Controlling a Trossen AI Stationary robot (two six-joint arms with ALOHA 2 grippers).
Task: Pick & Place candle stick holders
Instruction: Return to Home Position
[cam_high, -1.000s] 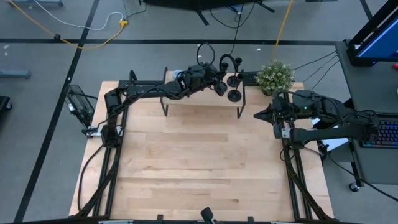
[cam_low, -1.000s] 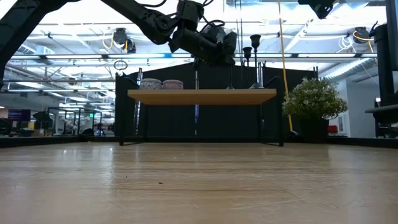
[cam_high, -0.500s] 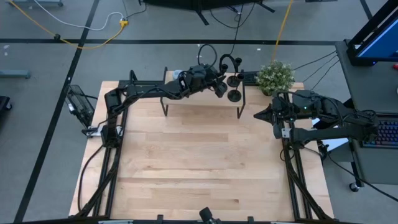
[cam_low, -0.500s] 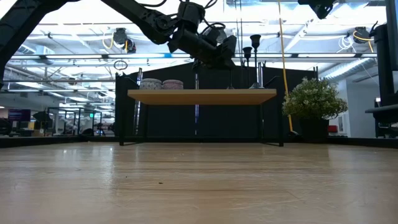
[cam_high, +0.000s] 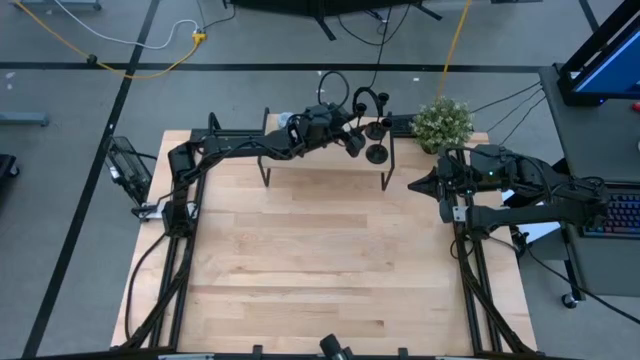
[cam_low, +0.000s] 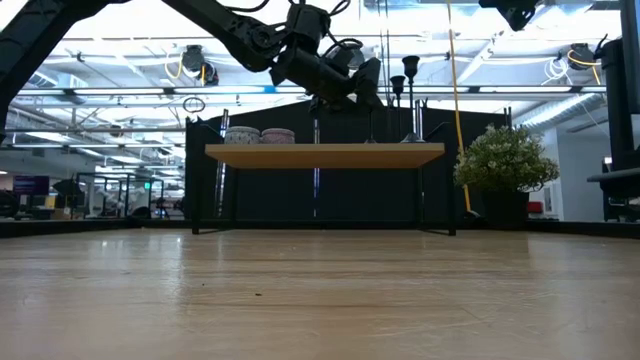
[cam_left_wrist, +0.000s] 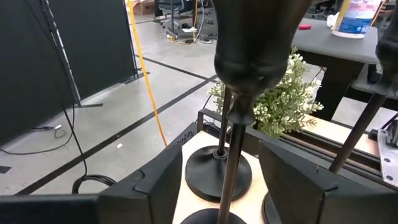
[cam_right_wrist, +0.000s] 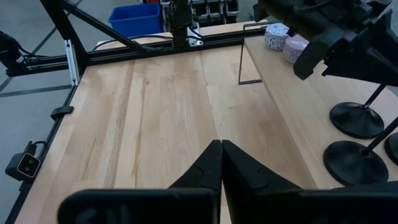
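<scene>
Black candle stick holders stand on their round bases at the right end of a wooden shelf (cam_low: 325, 153). One thin stem (cam_left_wrist: 231, 149) with a cup top (cam_left_wrist: 255, 50) rises between the fingers of my left gripper (cam_left_wrist: 222, 177), which is open, with a gap on either side of the stem. A second holder's base (cam_left_wrist: 217, 171) sits just behind it, and a third stem (cam_left_wrist: 360, 134) stands beside it. From above, my left gripper (cam_high: 355, 140) is next to two bases (cam_high: 378, 154). My right gripper (cam_right_wrist: 221, 162) waits shut at the table's right edge (cam_high: 415, 184).
A potted plant (cam_high: 443, 121) stands just right of the shelf. Two small patterned bowls (cam_low: 260, 135) sit on the shelf's left half. The shelf stands on thin black legs (cam_high: 266, 175) at the table's far side. The bare wooden table (cam_high: 320, 260) stretches toward the near edge.
My left gripper has stayed at the holders and its fingers have spread apart, letting go of the stem, which stands upright on the shelf as before.
</scene>
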